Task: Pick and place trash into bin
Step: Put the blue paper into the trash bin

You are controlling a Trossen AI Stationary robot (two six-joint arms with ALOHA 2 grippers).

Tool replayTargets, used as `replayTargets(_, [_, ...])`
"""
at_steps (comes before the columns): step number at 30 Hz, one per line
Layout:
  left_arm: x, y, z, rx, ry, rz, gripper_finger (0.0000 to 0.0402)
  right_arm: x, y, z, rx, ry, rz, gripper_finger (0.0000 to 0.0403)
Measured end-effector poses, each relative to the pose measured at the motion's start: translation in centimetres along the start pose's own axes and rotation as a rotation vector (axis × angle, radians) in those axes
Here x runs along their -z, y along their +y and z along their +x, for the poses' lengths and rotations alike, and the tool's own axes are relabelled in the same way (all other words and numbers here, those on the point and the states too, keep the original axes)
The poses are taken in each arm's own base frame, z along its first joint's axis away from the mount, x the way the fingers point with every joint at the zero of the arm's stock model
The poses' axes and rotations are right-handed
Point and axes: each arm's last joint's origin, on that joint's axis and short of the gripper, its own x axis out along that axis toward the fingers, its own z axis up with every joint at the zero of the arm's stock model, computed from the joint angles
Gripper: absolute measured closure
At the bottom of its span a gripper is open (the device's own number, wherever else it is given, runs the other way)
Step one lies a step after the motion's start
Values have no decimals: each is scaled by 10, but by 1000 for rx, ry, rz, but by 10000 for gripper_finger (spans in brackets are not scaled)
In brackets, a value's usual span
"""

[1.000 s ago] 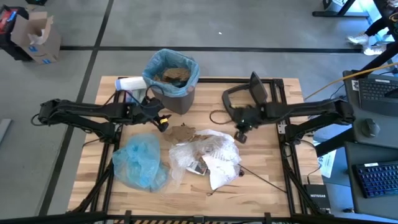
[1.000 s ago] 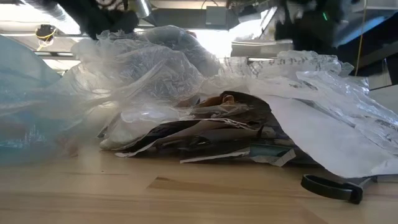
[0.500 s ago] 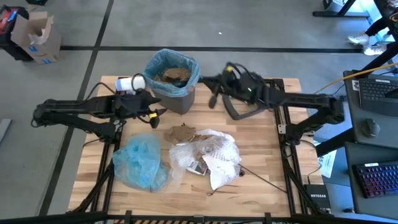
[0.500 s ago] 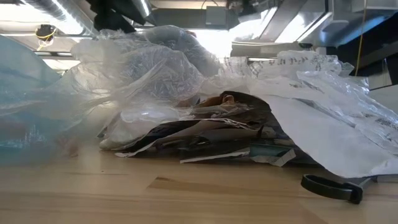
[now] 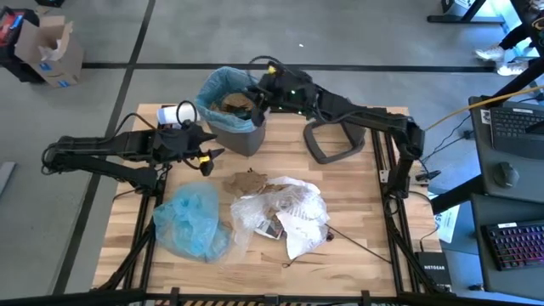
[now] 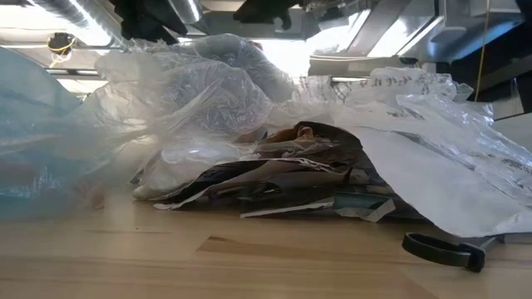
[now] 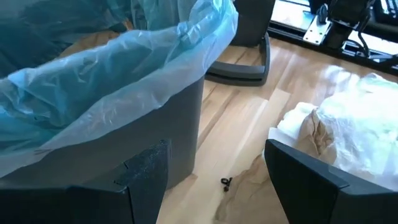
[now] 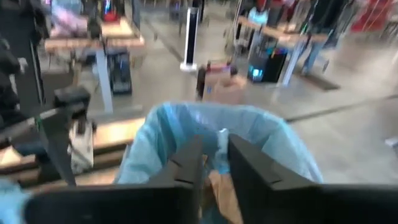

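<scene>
Hovering over one bin (image 5: 235, 106): right gripper (image 5: 257, 96), jaws narrowly parted, seemingly empty | left gripper (image 5: 206, 155) jaws spread

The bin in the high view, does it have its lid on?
No. The bin stands open, showing its blue liner and brown paper inside, and the grey lid lies on the table beside it.

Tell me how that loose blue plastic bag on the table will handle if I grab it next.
The blue plastic bag lies crumpled and puffed, so it is probably very light and floppy. Its thin, glossy film may slip from a shallow pinch. It will likely drape and could brush the clear wrap beside it.
</scene>
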Motion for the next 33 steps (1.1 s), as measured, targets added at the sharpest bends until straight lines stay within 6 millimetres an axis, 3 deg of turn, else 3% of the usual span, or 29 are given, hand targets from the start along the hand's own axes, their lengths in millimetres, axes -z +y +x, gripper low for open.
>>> replayTargets(6, [1,0,0,-1,5,36,149,-16,-3,-16,-2,81,-7,211])
replayTargets(11, [2,1,0,-3,14,54,149,-21,-4,-24,-5,128,-6,156])
replayTargets(14, [2,1,0,-4,17,55,149,-17,-2,-16,-20,111,-14,145])
replayTargets(19, [2,1,0,-3,16,63,149,11,4,-1,-49,284,-152,144])
replayTargets(22, [-3,-1,0,7,-25,33,149,8,8,-3,-81,272,-192,144])
replayTargets(29, [-40,-1,-17,61,-285,-80,149,5,19,-4,-127,239,-307,143])
replayTargets(33, [-55,5,-17,-10,-408,-119,149,4,27,-5,-155,219,-375,143])
